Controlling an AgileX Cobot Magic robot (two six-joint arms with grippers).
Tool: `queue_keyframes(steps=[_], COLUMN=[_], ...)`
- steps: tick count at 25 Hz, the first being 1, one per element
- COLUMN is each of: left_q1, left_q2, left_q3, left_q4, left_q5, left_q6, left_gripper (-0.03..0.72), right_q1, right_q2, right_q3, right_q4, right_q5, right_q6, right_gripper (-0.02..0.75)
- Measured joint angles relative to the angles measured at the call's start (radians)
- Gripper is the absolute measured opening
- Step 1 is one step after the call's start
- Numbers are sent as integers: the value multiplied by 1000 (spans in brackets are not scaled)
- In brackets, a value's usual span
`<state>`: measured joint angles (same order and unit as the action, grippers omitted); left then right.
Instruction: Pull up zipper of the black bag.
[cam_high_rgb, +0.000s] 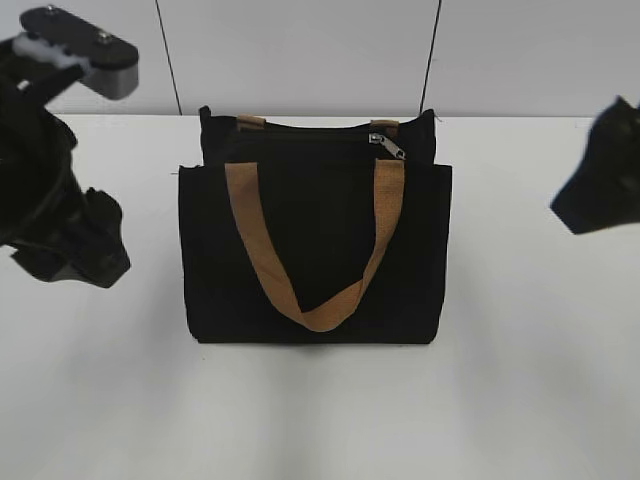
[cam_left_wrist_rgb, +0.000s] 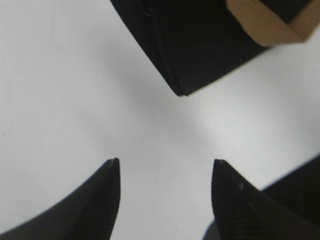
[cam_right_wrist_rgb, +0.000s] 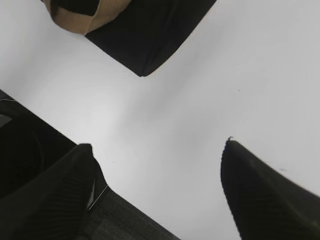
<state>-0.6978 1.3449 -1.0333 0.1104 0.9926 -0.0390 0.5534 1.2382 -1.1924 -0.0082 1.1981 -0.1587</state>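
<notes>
The black bag (cam_high_rgb: 315, 250) stands upright on the white table (cam_high_rgb: 540, 380), between the two arms and apart from both. Its tan handle (cam_high_rgb: 312, 250) hangs in a loop down the front panel. The zipper (cam_high_rgb: 330, 133) runs along the bag's top edge, and its small silver pull tab (cam_high_rgb: 389, 146) sits near the end of that line closer to the right pincer, just above where the handle meets the bag on that side.

The left pincer (cam_left_wrist_rgb: 165, 172) hovers over bare table with its two dark fingers (cam_left_wrist_rgb: 102, 200) spread wide and nothing between them. Ahead of its tips and a little off to one side, a lower corner of the bag comes into the left wrist view, clear of the fingers, with a bit of tan handle at the frame's upper edge.

The right pincer (cam_right_wrist_rgb: 160, 150) is likewise spread wide above bare table, gripping nothing. Beyond its fingertips (cam_right_wrist_rgb: 250, 180), in the right wrist view, another corner of the bag and the bottom of the handle loop show, well clear of the tips. In the exterior view only a dark blurred part of this arm shows at the frame's edge, level with the bag's upper part.
</notes>
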Motion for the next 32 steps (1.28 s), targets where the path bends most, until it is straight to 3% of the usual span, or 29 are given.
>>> queue_keyframes(steps=[4,8,21,26,32], left_q1=[-1,-1,-2,-2,-2], left_q2=[-83,-261,-1006,-1113,-1118], left_q3=[-70,5,351,439,452], left_q4=[-45,-49,-160,-171,-174], left_q5=[183,213,202,196,175], left_q6=[46,53,54,61,76], left_gripper=[533,561,564,546,512], right_q1=[0,0,0,0,0], right_q2=[-176,-376,-868,-903,-904], right_q3=[120,251,627,690,724], right_q4=[3,17,31,31,36], right_q5=[4,12,23,-25,-96], right_q6=[7,13,79,78,35], right_gripper=[609,609,596,596,596])
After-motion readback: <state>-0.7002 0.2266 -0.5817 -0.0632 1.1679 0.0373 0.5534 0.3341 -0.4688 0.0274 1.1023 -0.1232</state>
